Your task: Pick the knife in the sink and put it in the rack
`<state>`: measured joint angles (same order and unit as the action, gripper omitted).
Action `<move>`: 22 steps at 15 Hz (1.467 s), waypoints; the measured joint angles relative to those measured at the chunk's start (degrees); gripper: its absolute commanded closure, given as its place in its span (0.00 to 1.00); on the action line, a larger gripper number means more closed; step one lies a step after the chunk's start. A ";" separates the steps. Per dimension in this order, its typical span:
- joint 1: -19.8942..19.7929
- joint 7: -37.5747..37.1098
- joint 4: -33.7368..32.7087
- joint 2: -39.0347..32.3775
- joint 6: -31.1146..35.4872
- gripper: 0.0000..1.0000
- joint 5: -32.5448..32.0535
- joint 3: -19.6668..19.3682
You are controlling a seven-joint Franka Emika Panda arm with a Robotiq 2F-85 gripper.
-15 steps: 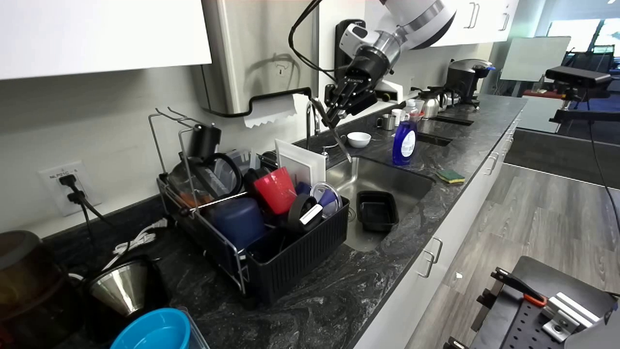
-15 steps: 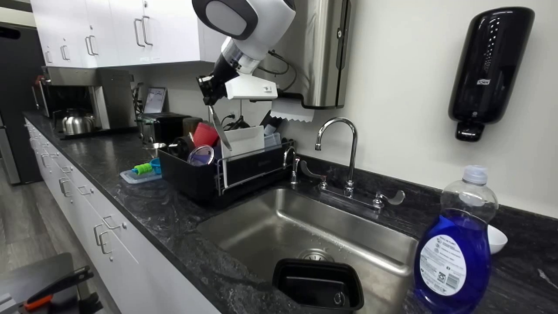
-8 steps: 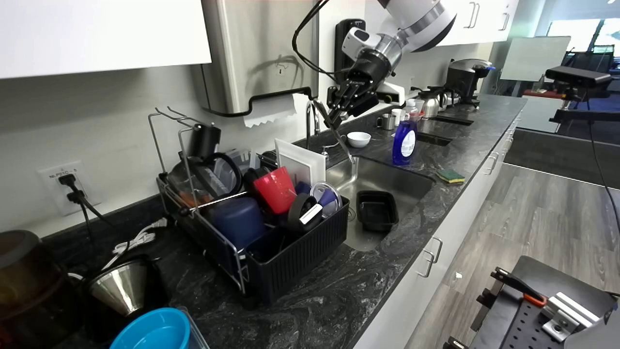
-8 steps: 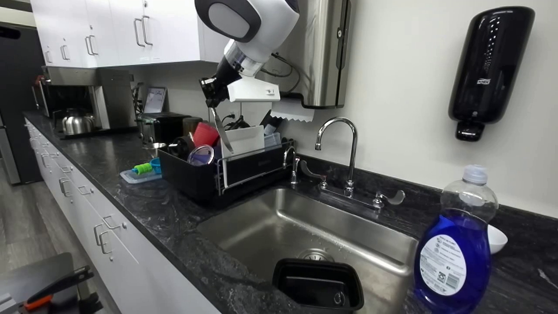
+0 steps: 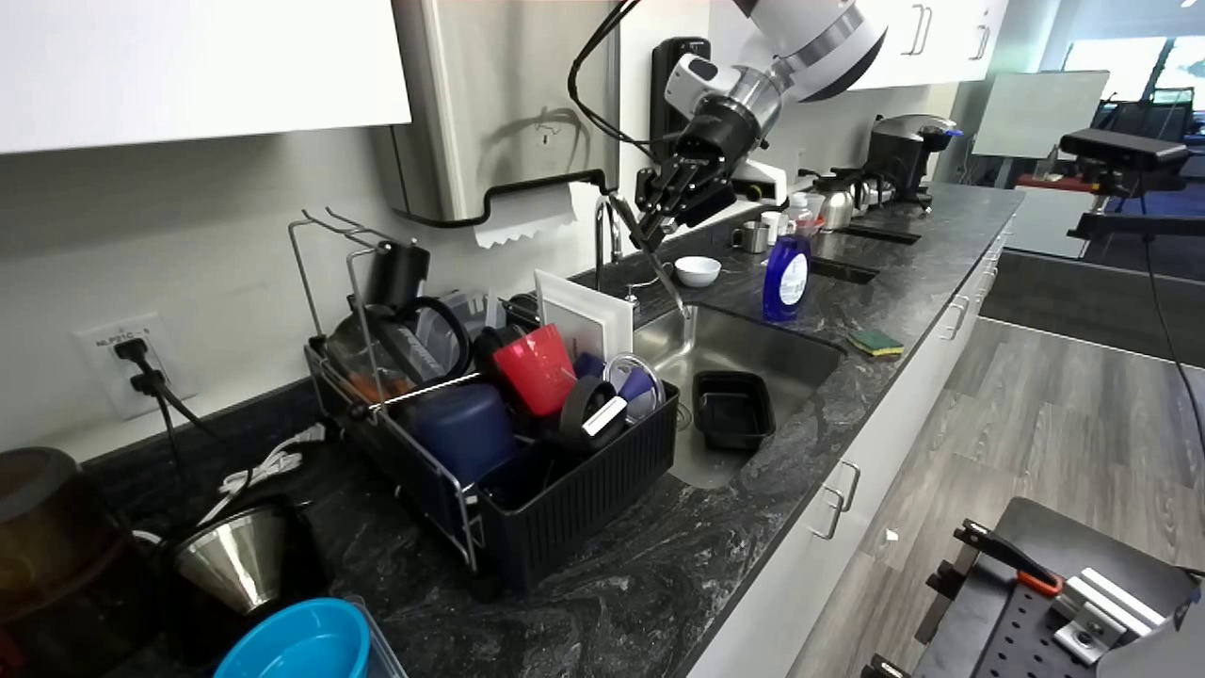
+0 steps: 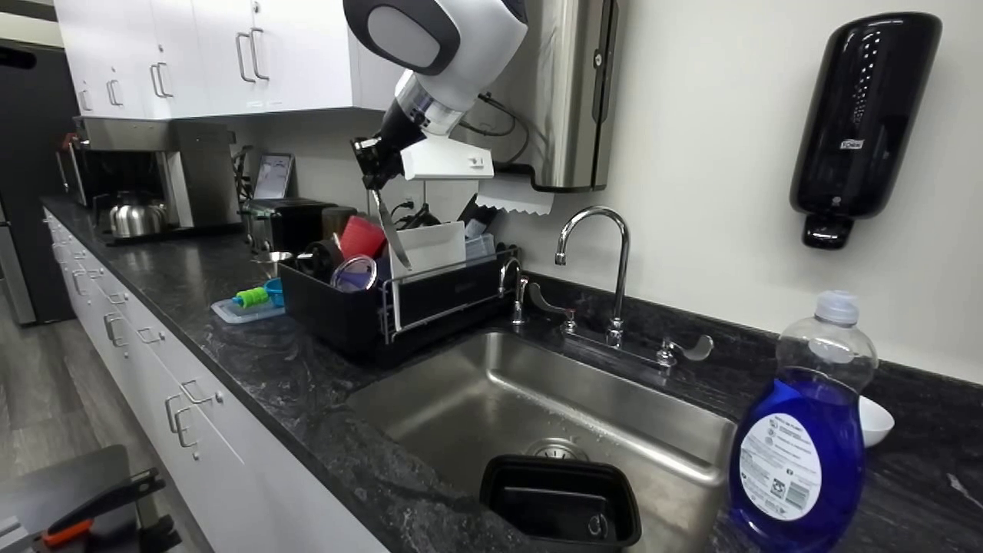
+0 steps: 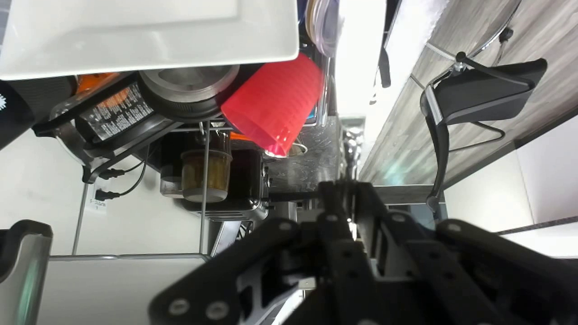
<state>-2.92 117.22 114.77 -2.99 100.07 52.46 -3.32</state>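
Silvery knife (image 6: pixel 391 230) aloft, tilted tip-down

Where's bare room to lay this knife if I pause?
Bare counter between the rack and the counter's front edge; also sink floor between the black tub and faucet. The rack is crowded: white plate, red cup.

The counter (image 5: pixel 650 574) carries rack (image 5: pixel 579 516), bottle (image 5: pixel 786 280) and sponge (image 5: pixel 875 342).

In an exterior view I look down over the rack (image 5: pixel 584 494) to the sink (image 5: pixel 753 348); in an exterior view, from near the blue bottle (image 6: pixel 799 453), back over both. My upside-down wrist view faces the plate (image 7: pixel 158 43) closely.
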 measured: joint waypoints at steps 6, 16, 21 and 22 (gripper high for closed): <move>0.00 0.00 0.00 0.00 0.00 0.86 0.00 0.00; -0.02 0.14 1.31 1.49 -0.74 0.96 2.93 -0.07; 0.21 0.24 4.09 5.21 -3.09 0.96 7.38 0.08; 0.39 0.36 4.79 5.87 -3.57 0.96 7.93 0.13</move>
<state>-2.53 117.58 119.56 2.88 96.50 60.39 -3.19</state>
